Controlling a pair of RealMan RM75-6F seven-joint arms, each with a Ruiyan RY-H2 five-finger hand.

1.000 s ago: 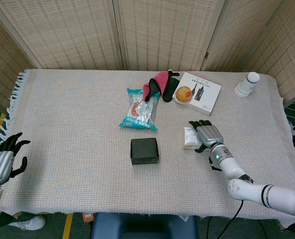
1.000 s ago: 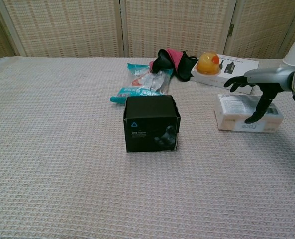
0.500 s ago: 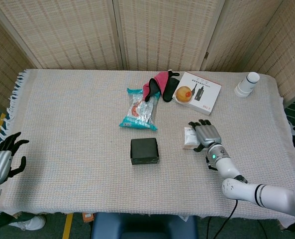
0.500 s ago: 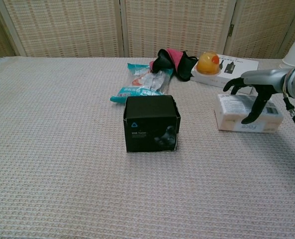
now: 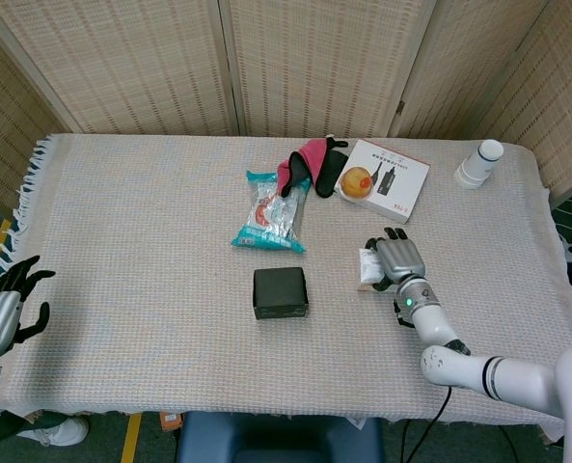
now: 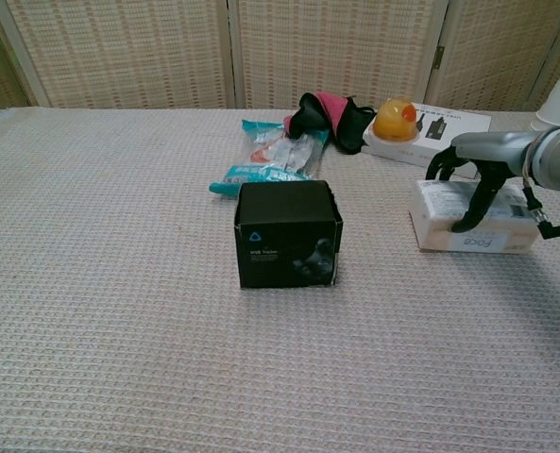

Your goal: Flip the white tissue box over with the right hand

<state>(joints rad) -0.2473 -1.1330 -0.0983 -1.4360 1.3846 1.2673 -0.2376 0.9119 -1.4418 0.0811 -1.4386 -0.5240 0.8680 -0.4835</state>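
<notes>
The white tissue box (image 5: 367, 267) (image 6: 447, 225) lies flat on the woven cloth, right of centre. My right hand (image 5: 398, 258) (image 6: 481, 162) is laid over its top. The fingers curl down around its far and left edges, and the thumb presses on its near side, so the hand grips the box. The hand hides most of the box in the head view. My left hand (image 5: 3, 311) hangs off the table's left front edge, fingers spread, holding nothing.
A black box (image 5: 280, 292) (image 6: 288, 233) stands left of the tissue box. Behind lie a teal snack bag (image 5: 271, 212), pink and black gloves (image 5: 310, 164), a white carton (image 5: 382, 179) with an orange ball, and a white cup (image 5: 478, 164) at the far right.
My right hand has stayed over the tissue box and its fingers have curled down around it. The left hand has barely moved.
</notes>
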